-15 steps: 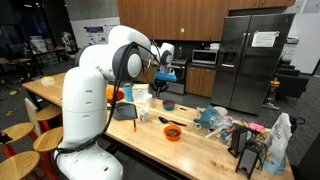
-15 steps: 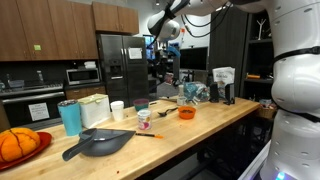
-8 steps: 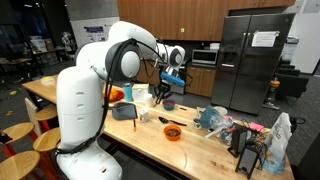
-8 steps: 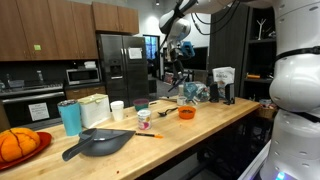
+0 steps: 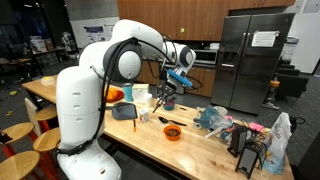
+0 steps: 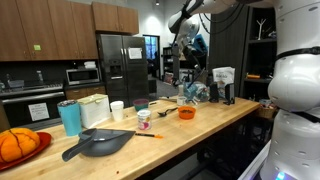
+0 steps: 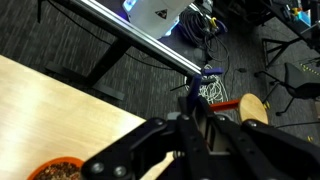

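My gripper point(image 5: 167, 92) hangs above the long wooden counter point(image 5: 140, 140), also seen in the other exterior view point(image 6: 187, 62). In the wrist view the fingers point(image 7: 203, 108) are pressed together on a thin blue object point(image 7: 207, 76) that sticks out past the tips. An orange bowl point(image 5: 172, 132) with dark contents stands on the counter below and nearer than the gripper. It shows in both exterior views point(image 6: 186, 113) and at the wrist view's lower left point(image 7: 55, 170). A dark bowl point(image 5: 168, 105) sits under the gripper.
On the counter are a black pan point(image 6: 95, 144), a blue tumbler point(image 6: 69, 117), white cups point(image 6: 117, 110), a red plate with an orange pumpkin point(image 6: 18, 146) and blue packaging point(image 5: 212, 119). A steel fridge point(image 5: 250, 60) stands behind. A round wooden stool point(image 7: 256, 106) and cables lie beyond the counter edge.
The arm has swung along the counter toward the orange bowl's end and a little higher, with the fingers still closed on the blue object.
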`<action>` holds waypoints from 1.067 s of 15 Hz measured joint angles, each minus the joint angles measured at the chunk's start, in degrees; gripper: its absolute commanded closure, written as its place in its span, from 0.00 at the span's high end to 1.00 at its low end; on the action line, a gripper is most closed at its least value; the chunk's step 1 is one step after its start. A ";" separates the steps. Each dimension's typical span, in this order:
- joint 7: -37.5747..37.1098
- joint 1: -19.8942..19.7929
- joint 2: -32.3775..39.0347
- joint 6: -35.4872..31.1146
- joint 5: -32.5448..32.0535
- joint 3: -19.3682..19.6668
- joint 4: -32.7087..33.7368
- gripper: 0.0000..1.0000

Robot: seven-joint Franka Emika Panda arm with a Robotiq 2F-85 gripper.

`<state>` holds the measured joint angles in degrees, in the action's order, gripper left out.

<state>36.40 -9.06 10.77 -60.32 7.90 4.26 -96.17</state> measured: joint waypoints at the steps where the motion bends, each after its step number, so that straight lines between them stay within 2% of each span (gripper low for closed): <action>1: -0.31 -0.05 0.01 0.15 -0.18 0.27 0.10 0.03; 4: -1.12 -0.06 0.71 -0.87 0.28 0.68 0.46 0.03; 10: -3.29 -1.09 5.80 -8.23 4.03 0.93 0.91 0.03; 11: -3.56 -1.49 7.05 -9.36 4.28 0.98 0.92 0.12; 16: -3.59 -2.60 11.58 -11.77 4.30 1.05 1.21 0.12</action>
<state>32.81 -11.66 22.35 -72.09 12.20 5.31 -94.96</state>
